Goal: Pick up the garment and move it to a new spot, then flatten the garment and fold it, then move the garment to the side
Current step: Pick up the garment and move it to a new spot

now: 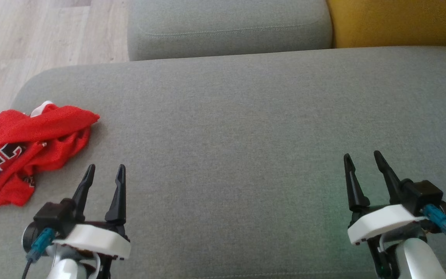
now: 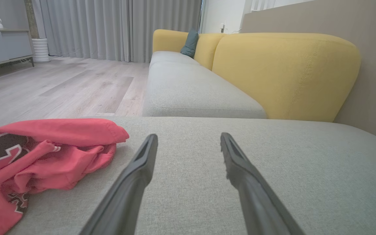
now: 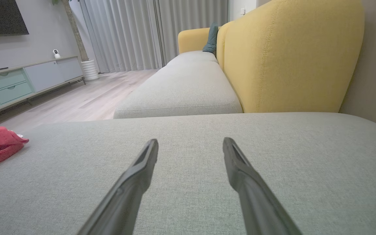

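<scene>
Right, both arms sit low over the grey sofa seat [image 1: 246,116]. On one side, the left gripper [image 1: 106,168] has its two dark fingers spread apart with nothing between them. The right gripper [image 1: 362,155] is just as wide and empty, well across the cushion. The red jersey [image 1: 29,149] lies crumpled at the seat's left edge, dark white-edged lettering showing, just ahead and left of the left gripper, untouched. Beyond are a second grey seat [image 1: 227,27], a yellow backrest [image 1: 393,21] and pale wood floor [image 1: 33,38].

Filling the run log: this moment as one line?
stage: pre-pick | red jersey: crumpled, left edge of grey cushion | left gripper: open, empty | right gripper: open, empty
</scene>
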You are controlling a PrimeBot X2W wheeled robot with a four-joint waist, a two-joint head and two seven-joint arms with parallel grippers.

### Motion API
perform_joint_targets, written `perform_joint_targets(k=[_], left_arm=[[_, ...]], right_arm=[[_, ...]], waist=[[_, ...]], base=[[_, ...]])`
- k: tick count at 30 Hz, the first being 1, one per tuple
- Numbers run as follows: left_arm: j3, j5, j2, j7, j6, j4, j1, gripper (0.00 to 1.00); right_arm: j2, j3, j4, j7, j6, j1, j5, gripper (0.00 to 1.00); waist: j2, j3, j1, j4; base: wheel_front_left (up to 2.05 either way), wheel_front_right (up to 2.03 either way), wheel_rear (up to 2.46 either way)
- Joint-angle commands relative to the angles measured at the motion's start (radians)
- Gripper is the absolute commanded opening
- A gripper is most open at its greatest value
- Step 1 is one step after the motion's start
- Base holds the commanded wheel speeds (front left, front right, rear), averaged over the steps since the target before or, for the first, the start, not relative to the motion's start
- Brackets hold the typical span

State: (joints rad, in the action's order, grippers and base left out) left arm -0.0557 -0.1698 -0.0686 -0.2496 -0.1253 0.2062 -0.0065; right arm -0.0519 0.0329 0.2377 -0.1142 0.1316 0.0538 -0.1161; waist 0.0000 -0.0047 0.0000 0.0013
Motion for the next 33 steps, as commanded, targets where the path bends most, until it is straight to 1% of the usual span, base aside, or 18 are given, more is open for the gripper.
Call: perform_joint_targets(k=[1,10,20,21,28,33], left_arm=[[0.034,0.002,-0.007,-0.012,-0.005,-0.027,-0.049,1.00],[0.060,0.007,-0.004,-0.012,-0.005,-0.024,-0.054,1.00],[0.074,0.007,-0.002,-0.012,-0.005,-0.023,-0.050,1.00],[0.074,0.007,-0.002,-0.012,-0.005,-0.023,-0.050,1.00],[0.089,0.018,-0.006,-0.012,-0.005,-0.022,-0.048,1.00],[0.091,0.019,-0.009,-0.012,-0.005,-0.023,-0.050,1.00]], right_arm=[[-0.001,0.027,-0.040,-0.001,-0.001,0.044,-0.003,1.00],[-0.002,0.045,-0.065,0.010,-0.001,0.043,-0.003,1.00],[-0.002,0.069,-0.090,0.027,-0.001,0.035,-0.009,1.00],[-0.002,0.069,-0.090,0.027,-0.001,0.035,-0.009,1.00],[-0.001,0.085,-0.101,0.037,-0.001,0.030,-0.011,1.00],[-0.001,0.089,-0.103,0.039,-0.001,0.033,-0.007,1.00]], waist=[[0.0000,0.000,0.0000,0.007],[0.0000,-0.003,0.0000,0.080],[0.0000,-0.007,0.0000,0.201],[0.0000,-0.007,0.0000,0.201],[0.0000,-0.011,0.0000,0.289],[0.0000,-0.005,0.0000,0.337]], base=[[0.00,0.00,0.00],[0.00,0.00,0.00],[0.00,0.00,0.00],[0.00,0.00,0.00],[0.00,0.00,0.00],[0.00,0.00,0.00]])
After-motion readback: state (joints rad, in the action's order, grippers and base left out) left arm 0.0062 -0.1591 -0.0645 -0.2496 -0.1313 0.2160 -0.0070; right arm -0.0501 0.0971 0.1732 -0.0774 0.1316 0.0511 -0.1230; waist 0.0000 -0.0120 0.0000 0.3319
